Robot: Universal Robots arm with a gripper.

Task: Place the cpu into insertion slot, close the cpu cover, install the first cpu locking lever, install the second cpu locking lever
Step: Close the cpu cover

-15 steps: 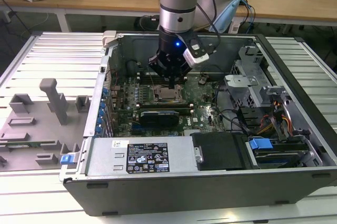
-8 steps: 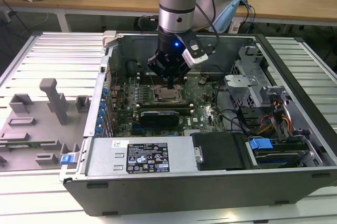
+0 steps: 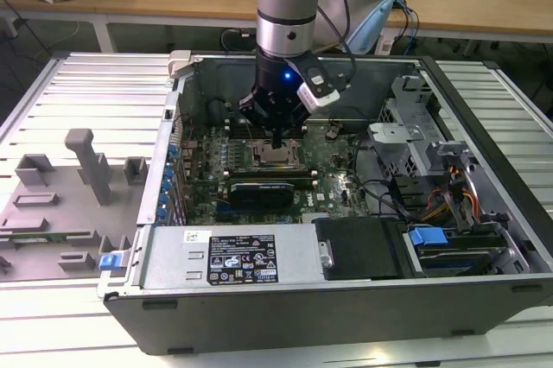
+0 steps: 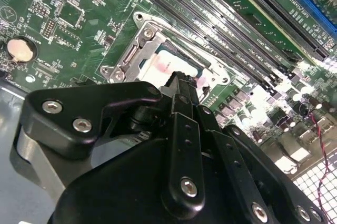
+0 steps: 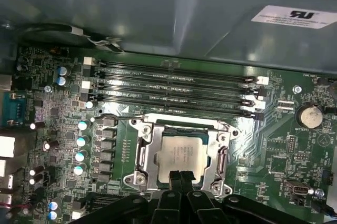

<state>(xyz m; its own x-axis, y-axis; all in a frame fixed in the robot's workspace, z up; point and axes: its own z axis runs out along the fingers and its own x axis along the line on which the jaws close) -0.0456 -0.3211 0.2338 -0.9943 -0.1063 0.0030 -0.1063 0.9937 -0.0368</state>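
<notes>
In the exterior view, one open computer case (image 3: 259, 307) sits on the slatted worktop (image 3: 95, 83), and one arm reaches down into it. The one tool (image 3: 276, 136) hangs right over the one cpu (image 3: 273, 158). The cpu lies in the one insertion slot (image 3: 257, 155), near the middle of the green board. From the slot, the grey drive cage (image 3: 406, 139) is at three o'clock and the grey box with a label (image 3: 242, 257) is at six o'clock. In the second wrist view, the tool's tip touches the edge of the chip or sits just above it; I cannot tell which. In the first wrist view, the two fingers (image 5: 176, 180) are pressed together with nothing between them. The cpu lies flat in the slot, and the one cpu cover (image 5: 149, 153) looks folded down around it like a picture frame. So I think the chip step is done and the cover step is in hand. I cannot tell how the two locking levers stand. This work calls for a soft, straight push on the metal frame, not on the board. Beside the slot I count eight long black memory slots (image 5: 174, 82) and one round battery (image 5: 308, 115).
</notes>
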